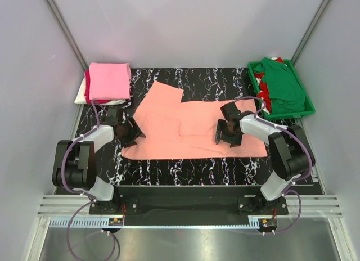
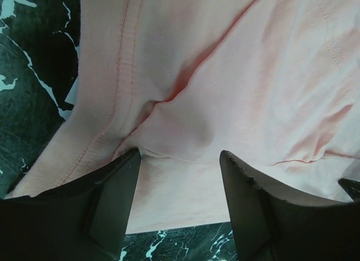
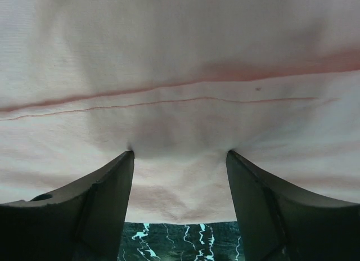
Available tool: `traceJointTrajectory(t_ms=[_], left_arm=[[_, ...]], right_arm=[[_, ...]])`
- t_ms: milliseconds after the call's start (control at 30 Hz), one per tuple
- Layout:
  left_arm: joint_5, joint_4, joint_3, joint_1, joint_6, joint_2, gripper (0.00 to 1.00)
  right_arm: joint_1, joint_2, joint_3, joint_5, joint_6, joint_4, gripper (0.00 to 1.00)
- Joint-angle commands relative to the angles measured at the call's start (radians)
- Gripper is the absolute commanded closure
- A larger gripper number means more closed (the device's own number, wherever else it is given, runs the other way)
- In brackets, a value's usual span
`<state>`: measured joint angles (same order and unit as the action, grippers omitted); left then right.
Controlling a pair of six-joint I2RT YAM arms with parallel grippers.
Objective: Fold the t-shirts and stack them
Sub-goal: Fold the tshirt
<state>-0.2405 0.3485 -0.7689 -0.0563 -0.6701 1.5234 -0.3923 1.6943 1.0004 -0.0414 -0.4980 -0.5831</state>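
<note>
My top view looks down on the whole table [image 1: 197, 166] from high behind its near edge. Wrist views sit close over the salmon t-shirt [image 1: 191, 131], facing past the left tool [image 2: 180, 154] and right tool [image 3: 180, 154]; all share that cloth.

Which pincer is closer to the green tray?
Right. The right pincer is over the peach shirt near the green tray; the left pincer is at the shirt's opposite edge.

**Materials and finishes noted**

Salmon-peach t-shirt [image 1: 194, 129]: soft matt cloth, fine knit, with stitched hems seen close up. Pink t-shirt [image 1: 109, 81]: matt cloth likewise. Table [image 1: 191, 168]: smooth black surface, veined white like marble. Tray [image 1: 310, 106]: smooth green plastic. Left gripper fingers [image 2: 112, 205] and right gripper fingers [image 3: 101, 210]: black, matt; one edge is seen roughened.
</note>
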Motion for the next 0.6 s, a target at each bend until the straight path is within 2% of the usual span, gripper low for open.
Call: traceJointTrajectory(t_ms=[0, 200, 267, 300, 467, 500, 567], left_arm=[[0.000, 0.006, 0.086, -0.008, 0.015, -0.009, 0.34], [0.017, 0.043, 0.255, -0.019, -0.035, -0.196, 0.34], [0.013, 0.055, 0.307, -0.028, -0.066, -0.258, 0.33], [0.018, 0.076, 0.318, -0.048, -0.080, -0.311, 0.33], [0.050, 0.185, 0.333, -0.132, -0.178, -0.518, 0.32], [0.059, 0.226, 0.329, -0.178, -0.199, -0.552, 0.31], [0.057, 0.268, 0.318, -0.195, -0.226, -0.639, 0.31]], right_arm=[[-0.002, -0.017, -0.104, 0.061, -0.071, 0.077, 0.27], [-0.005, -0.148, -0.293, 0.107, -0.197, 0.066, 0.27], [-0.026, -0.195, -0.330, 0.130, -0.205, 0.069, 0.29], [-0.045, -0.241, -0.345, 0.135, -0.259, 0.049, 0.27], [-0.195, -0.385, -0.332, 0.100, -0.355, -0.114, 0.25], [-0.216, -0.409, -0.327, 0.092, -0.385, -0.141, 0.25], [-0.243, -0.491, -0.304, 0.059, -0.407, -0.222, 0.23]])
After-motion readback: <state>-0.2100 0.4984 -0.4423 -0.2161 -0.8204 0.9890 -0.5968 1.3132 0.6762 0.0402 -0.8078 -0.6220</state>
